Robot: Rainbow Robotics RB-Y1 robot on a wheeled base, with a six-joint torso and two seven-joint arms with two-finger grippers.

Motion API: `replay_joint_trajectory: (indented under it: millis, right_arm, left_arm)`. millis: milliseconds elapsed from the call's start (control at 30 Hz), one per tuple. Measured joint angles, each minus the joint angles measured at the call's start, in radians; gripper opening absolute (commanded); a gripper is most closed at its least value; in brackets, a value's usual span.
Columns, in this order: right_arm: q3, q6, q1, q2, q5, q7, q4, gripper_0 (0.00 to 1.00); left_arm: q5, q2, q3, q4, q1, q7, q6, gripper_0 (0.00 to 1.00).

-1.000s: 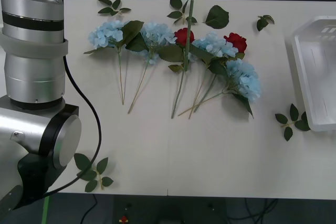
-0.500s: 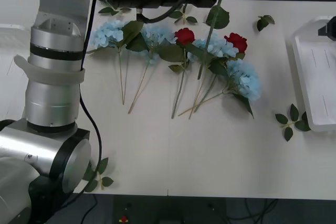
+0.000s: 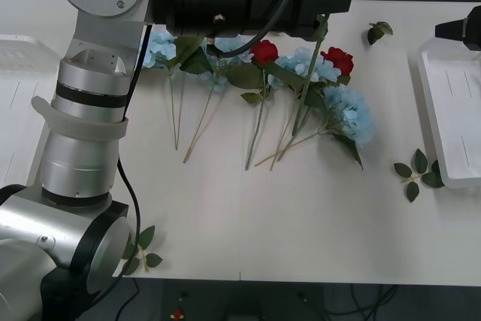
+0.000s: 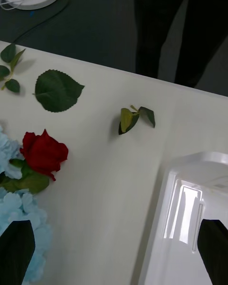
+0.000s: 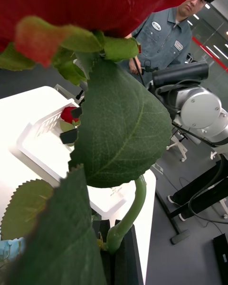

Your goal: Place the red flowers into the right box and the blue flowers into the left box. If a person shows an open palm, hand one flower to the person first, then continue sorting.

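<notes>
L gripper (image 5: 114, 261) clamps smooth green stem of rose (image 5: 90, 2); R gripper (image 4: 114, 251) spread wide.

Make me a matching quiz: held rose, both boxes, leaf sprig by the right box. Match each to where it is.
Things:
1. held red rose
2. right box
3. left box
4. loose leaf sprig

Places:
A. far left edge of the table
B. lying on the table beside the right box's near corner
C. stem hanging from the shut left gripper, over the blue flowers
D. far right edge of the table, by the open right gripper

Pairs: 1-C, 2-D, 3-A, 4-B
</notes>
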Motion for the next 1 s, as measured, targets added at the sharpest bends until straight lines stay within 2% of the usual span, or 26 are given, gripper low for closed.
replay_joint_trajectory:
  millis: [200,333,433,667,800,1000]
  right_arm:
    - [-0.186,0.151,0.096,0.001,-0.174,0.136,-0.07,1.0]
    - [-0.328,0.227,0.178,0.003,-0.427,0.305,-0.095,1.0]
    - [-0.384,0.244,0.236,0.003,-0.614,0.427,-0.099,1.0]
    - [-0.393,0.244,0.338,0.025,-0.902,0.769,-0.157,1.0]
    - [-0.373,0.244,0.362,0.061,-0.995,0.79,-0.202,1.0]
    - [-0.262,0.234,0.362,0.118,-1.093,0.794,-0.205,1.0]
  left_arm:
    - [0.001,0.0,0.0,0.0,0.0,0.0,0.0,0.0]
    - [0.001,0.0,0.0,0.0,0.0,0.0,-0.001,0.0]
    - [0.001,0.0,0.0,0.0,0.0,0.0,-0.001,0.0]
    - [0.001,0.0,0.0,0.0,0.0,0.0,-0.001,0.0]
    - [0.002,0.0,0.0,0.0,0.0,0.0,-0.001,0.0]
    - [0.002,0.0,0.0,0.0,0.0,0.0,-0.001,0.0]
